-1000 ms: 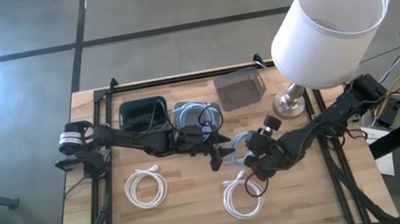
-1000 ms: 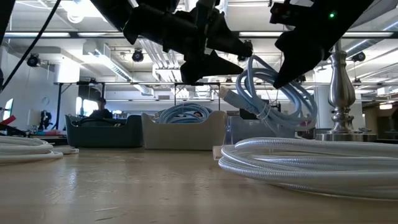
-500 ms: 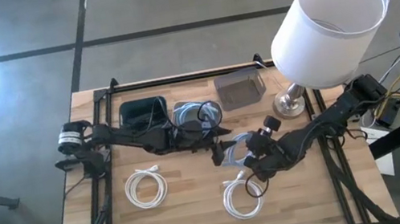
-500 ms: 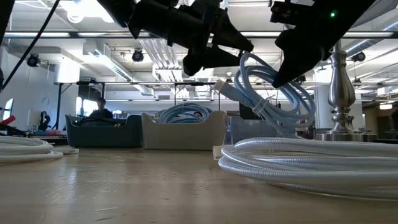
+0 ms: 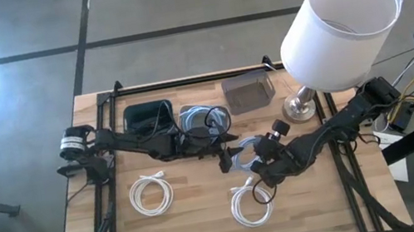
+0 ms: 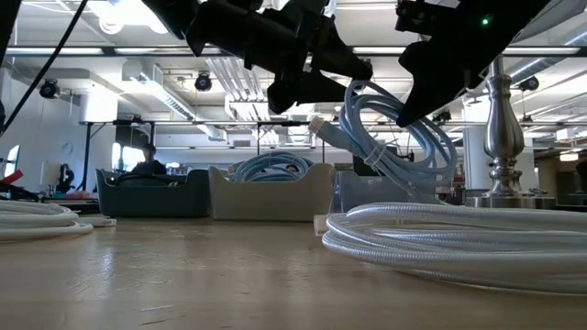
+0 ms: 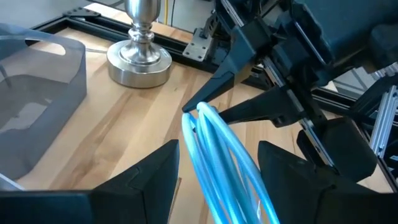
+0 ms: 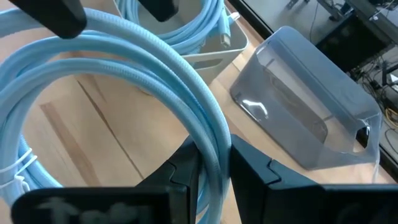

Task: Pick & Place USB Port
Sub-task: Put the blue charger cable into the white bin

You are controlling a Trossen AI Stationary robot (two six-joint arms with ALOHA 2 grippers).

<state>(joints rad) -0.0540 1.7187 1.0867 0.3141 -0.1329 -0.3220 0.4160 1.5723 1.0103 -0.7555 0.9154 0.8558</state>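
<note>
High view: the right gripper [image 5: 250, 162] is seen near the middle of the wooden table [image 5: 199, 218], and a coiled light-blue USB cable [image 5: 240, 154] is held by it above the surface. In the right wrist view the cable [image 8: 155, 74] is pinched between the two dark fingers [image 8: 180, 177], which are closed narrowly on several strands of the coil. In the low view the coil [image 6: 394, 137] is shown hanging clear of the table, with its plug end pointing away from the right gripper toward the left one.

The left gripper [image 5: 223, 154] is placed just beside the coil, facing the right gripper from the opposite side. Its fingers [image 7: 143, 180] are spread wide, and loops of the cable [image 7: 217, 149] are seen between them; whether they are touched cannot be told.

Behind the left gripper a white bin with blue cables inside [image 5: 204, 119] is found, and beside it a black tray [image 5: 147, 116] and a clear grey plastic container [image 5: 248, 91]. Behind the right gripper a lamp with a white shade and a metal base [image 5: 338, 18] is standing. Below the right gripper, on the table, one white coiled cable [image 5: 249, 206] is lying, and a second white coiled cable [image 5: 150, 194] is lying well apart from it, on the side of the left arm.
</note>
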